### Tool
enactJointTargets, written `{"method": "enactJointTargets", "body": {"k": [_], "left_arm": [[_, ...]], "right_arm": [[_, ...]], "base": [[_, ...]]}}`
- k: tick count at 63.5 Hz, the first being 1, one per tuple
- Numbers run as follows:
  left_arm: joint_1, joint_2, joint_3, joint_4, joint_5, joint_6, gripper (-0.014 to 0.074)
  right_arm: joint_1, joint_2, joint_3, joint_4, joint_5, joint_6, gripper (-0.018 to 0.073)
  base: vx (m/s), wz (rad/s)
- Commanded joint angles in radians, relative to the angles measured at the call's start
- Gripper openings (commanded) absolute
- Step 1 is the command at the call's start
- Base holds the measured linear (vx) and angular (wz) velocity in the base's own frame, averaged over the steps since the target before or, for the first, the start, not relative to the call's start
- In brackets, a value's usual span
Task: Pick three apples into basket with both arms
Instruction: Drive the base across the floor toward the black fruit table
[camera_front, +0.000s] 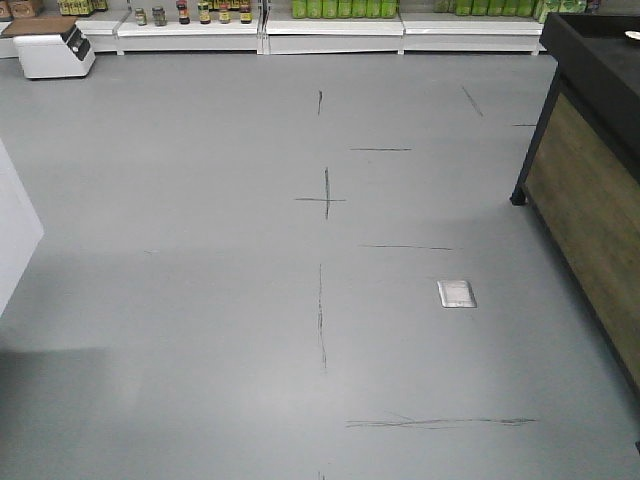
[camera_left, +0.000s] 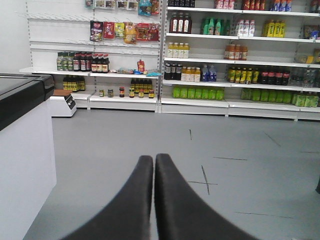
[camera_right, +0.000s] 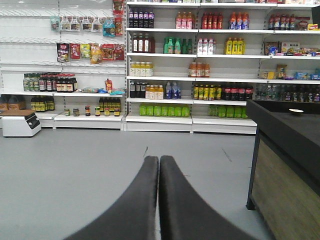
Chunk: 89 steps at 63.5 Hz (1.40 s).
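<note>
The apples and the basket are out of view in every frame. My left gripper (camera_left: 154, 159) is shut, its two dark fingers pressed together with nothing between them, pointing over grey floor toward the shop shelves. My right gripper (camera_right: 158, 160) is shut too, its dark fingers together and holding nothing, aimed at the shelves with a dark counter to its right. Neither arm shows in the front view, which looks down on bare grey floor.
Stocked shelves (camera_left: 200, 95) line the far wall. A black and wood counter (camera_front: 590, 190) stands at the right, also the counter (camera_right: 287, 165). A white chest freezer (camera_left: 22, 150) stands at the left. A white scale (camera_front: 55, 50) sits by the shelves; a metal floor plate (camera_front: 456, 293) lies mid-floor.
</note>
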Motion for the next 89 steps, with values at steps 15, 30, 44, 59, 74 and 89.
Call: {"method": "enactJointTargets", "body": {"k": [15,30,44,59,74,89], "left_arm": [[-0.001,0.008,0.017,-0.009,-0.075,-0.007,-0.0006],[-0.001,0.008,0.017,-0.009,-0.075,-0.007,-0.0006],[-0.001,0.008,0.017,-0.009,-0.075,-0.007,-0.0006],[-0.001,0.008,0.017,-0.009,-0.075,-0.007,-0.0006],[-0.001,0.008,0.017,-0.009,-0.075,-0.007,-0.0006],[-0.001,0.008,0.017,-0.009,-0.075,-0.007,-0.0006]], "right_arm": [[-0.003,0.0,0.012,-0.009,-0.075,0.0,-0.0009],[-0.003,0.0,0.012,-0.009,-0.075,0.0,-0.0009],[-0.003,0.0,0.012,-0.009,-0.075,0.0,-0.0009],[-0.003,0.0,0.012,-0.009,-0.075,0.0,-0.0009],[-0.003,0.0,0.012,-0.009,-0.075,0.0,-0.0009],[-0.003,0.0,0.012,-0.009,-0.075,0.0,-0.0009]], "base": [[0.03,-0.03],[0.05,-0.04],[0.06,0.0],[0.06,0.07],[0.07,0.07],[0.08,0.03]]}}
